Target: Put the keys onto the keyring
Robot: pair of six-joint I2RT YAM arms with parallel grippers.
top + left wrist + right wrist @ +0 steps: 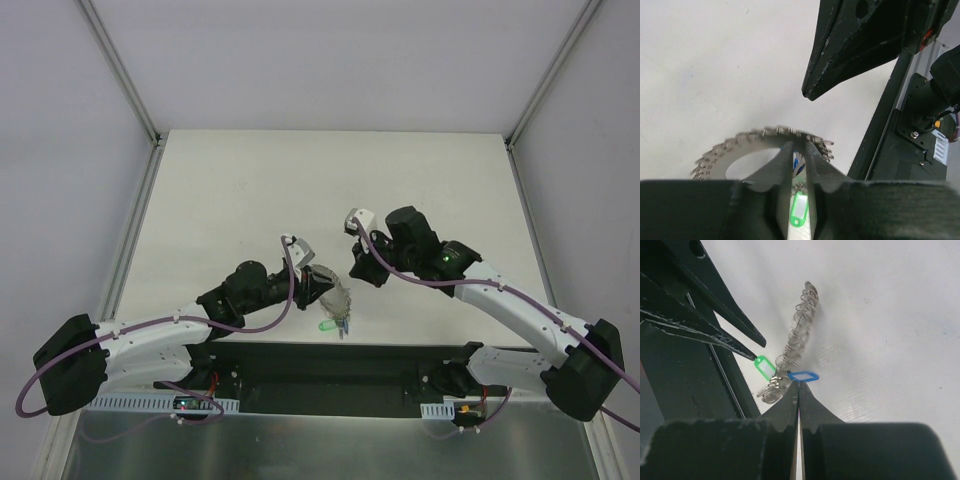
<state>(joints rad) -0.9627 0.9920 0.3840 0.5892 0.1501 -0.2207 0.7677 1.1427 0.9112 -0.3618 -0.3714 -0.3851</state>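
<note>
The keyring [337, 298], a jagged silvery ring, stands tilted on edge near the table's front and is blurred. In the left wrist view the keyring [740, 147] curves just past my left gripper [800, 145], whose fingers stand a narrow gap apart; I cannot tell whether they touch its rim. The keys [332, 326] lie bunched below the ring: a green tag [799, 210], a blue tag [803, 375] and silver blades [771, 390]. My left gripper [318, 285] is beside the ring. My right gripper [799, 384] is shut and empty, above the blue tag. From above, the right gripper [358, 267] hovers right of the ring.
The black base plate [320, 365] runs along the near table edge, close in front of the keys. White table surface [300, 190] stretches to the back. Metal frame posts [150, 140] and pale walls bound the sides.
</note>
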